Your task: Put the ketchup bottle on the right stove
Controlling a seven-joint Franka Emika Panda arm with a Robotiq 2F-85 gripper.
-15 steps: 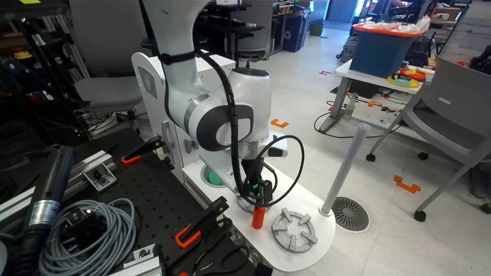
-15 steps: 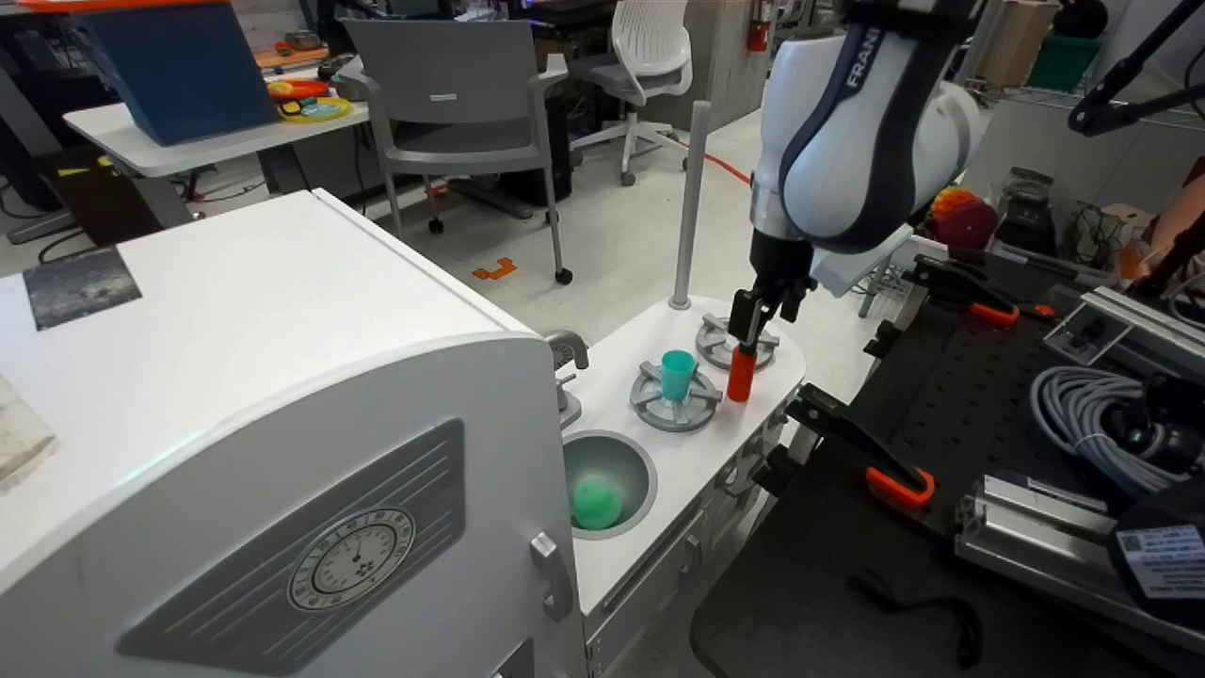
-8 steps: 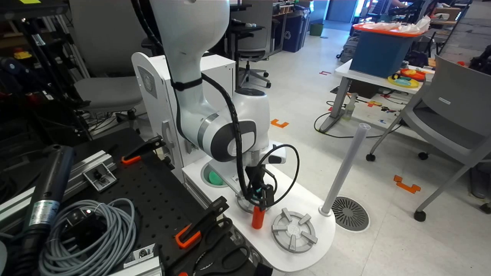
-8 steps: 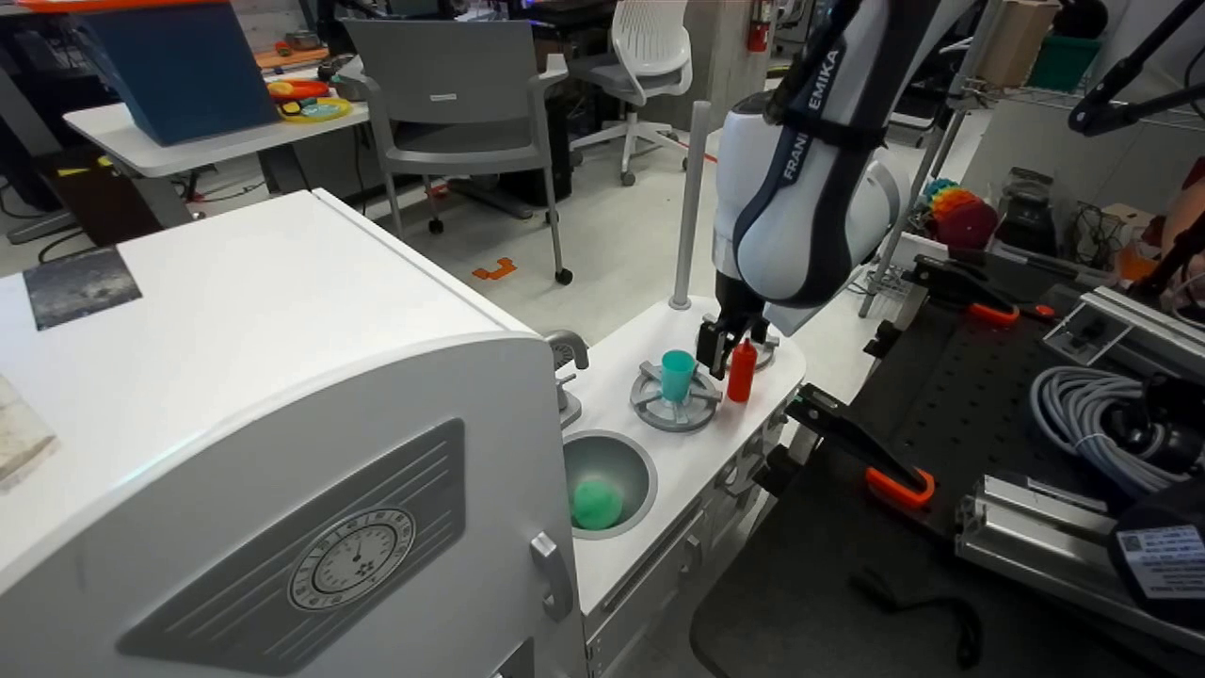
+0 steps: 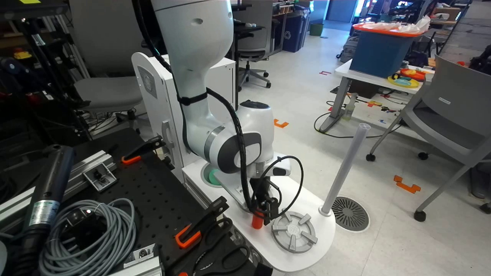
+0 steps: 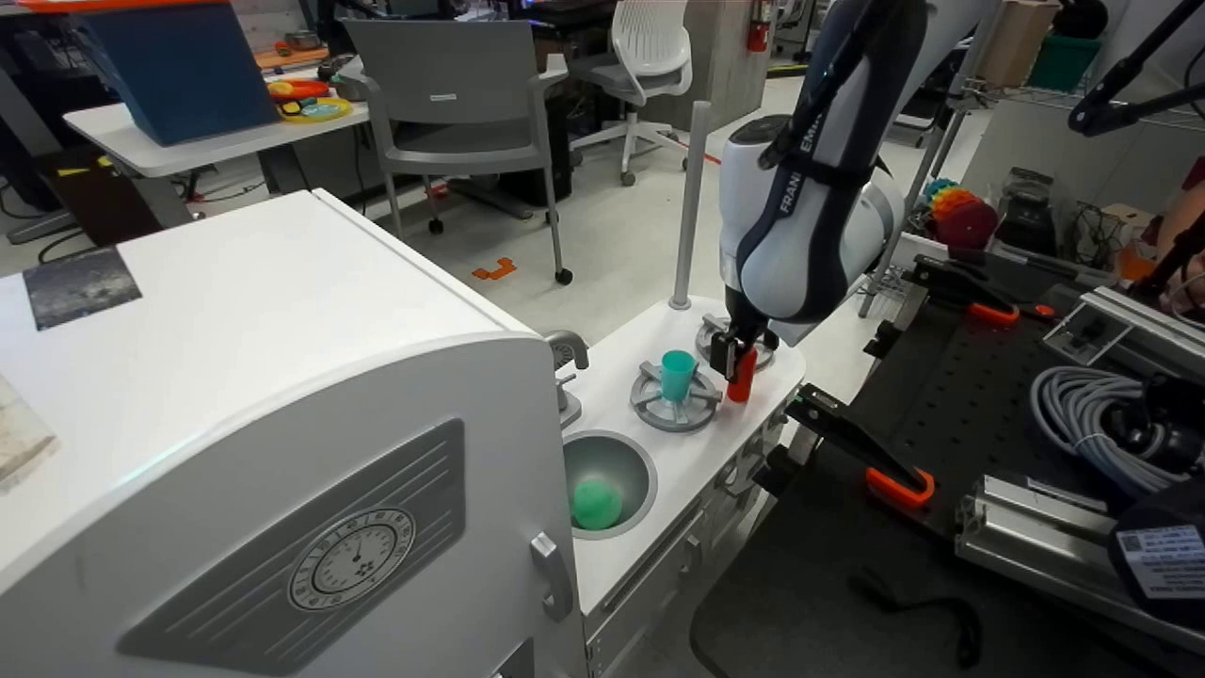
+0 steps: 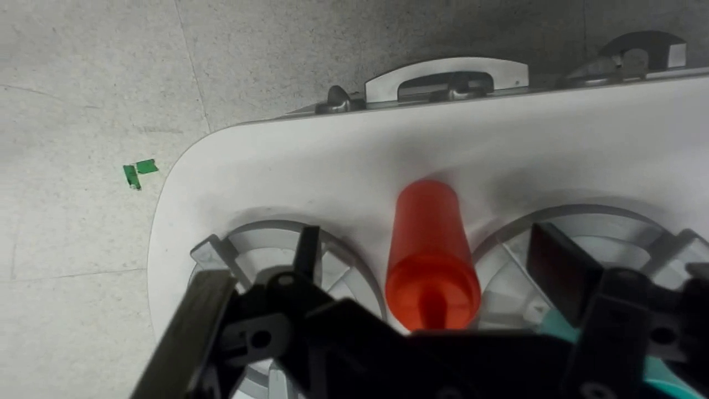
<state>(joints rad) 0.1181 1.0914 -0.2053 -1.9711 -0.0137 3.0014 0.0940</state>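
Can read "FRAN" and "EM" on arm (image 6: 805,240); can make out recycling mark (image 5: 287,35) on bin (image 5: 296,40) and numerals on dial (image 6: 353,558); cannot read small print on white label (image 6: 1163,562). Note cup (image 6: 676,375) on left burner (image 6: 650,409), partly behind one jaw in wrist view; note post (image 5: 345,169) at far edge of counter (image 7: 277,172), near right burner (image 5: 294,232). Find pincer (image 7: 426,249) spread wide, with jaws either side of bottle (image 7: 432,257), holding nothing. See bottle upright near front edge of counter, between burners, partly masked by pincer in both exterior views.
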